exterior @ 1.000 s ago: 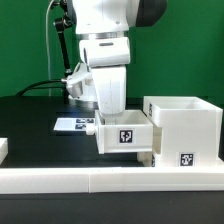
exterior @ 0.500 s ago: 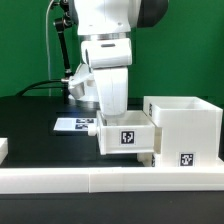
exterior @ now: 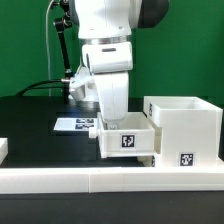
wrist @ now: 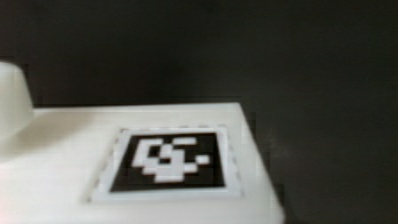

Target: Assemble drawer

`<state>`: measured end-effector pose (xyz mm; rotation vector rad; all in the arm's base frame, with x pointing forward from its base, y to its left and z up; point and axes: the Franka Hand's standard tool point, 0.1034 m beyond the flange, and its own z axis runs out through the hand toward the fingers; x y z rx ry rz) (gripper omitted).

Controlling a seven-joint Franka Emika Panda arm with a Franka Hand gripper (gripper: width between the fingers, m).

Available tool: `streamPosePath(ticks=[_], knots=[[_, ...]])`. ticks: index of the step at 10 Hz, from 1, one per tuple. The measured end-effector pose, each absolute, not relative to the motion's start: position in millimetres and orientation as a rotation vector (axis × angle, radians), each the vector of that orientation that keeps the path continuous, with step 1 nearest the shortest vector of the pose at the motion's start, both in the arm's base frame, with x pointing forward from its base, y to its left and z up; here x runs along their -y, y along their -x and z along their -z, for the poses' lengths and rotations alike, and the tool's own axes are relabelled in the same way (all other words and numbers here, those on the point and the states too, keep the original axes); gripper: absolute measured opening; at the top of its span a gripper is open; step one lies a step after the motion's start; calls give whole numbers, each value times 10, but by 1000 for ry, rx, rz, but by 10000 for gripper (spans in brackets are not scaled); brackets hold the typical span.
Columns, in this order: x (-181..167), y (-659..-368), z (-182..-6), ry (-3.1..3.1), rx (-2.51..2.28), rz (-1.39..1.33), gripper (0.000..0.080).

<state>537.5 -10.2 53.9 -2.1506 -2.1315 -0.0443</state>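
A small white drawer tray [exterior: 127,140] with a square tag on its front sits against the left side of the large white casing [exterior: 186,128], which also carries a tag. My gripper [exterior: 112,122] reaches down into the tray from above. Its fingertips are hidden by the tray wall, and the tray moves with them. In the wrist view a white tagged surface [wrist: 169,160] fills the frame very close up, with dark table behind; no fingers show there. The second small tray is not clearly in view.
The marker board [exterior: 74,125] lies on the black table behind the tray. A long low white rail [exterior: 100,180] runs along the front edge. A white piece [exterior: 3,150] sits at the exterior view's far left. Cables hang behind the arm.
The arm and the small tray have shifted slightly toward the exterior view's right and a little lower, closer to the casing. The casing has not moved.
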Motion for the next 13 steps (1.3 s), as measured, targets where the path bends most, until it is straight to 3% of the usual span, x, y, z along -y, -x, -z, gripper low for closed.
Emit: streamPosePath(ticks=[13], knots=[[93, -5482, -594, 2179, 2145, 90, 41]])
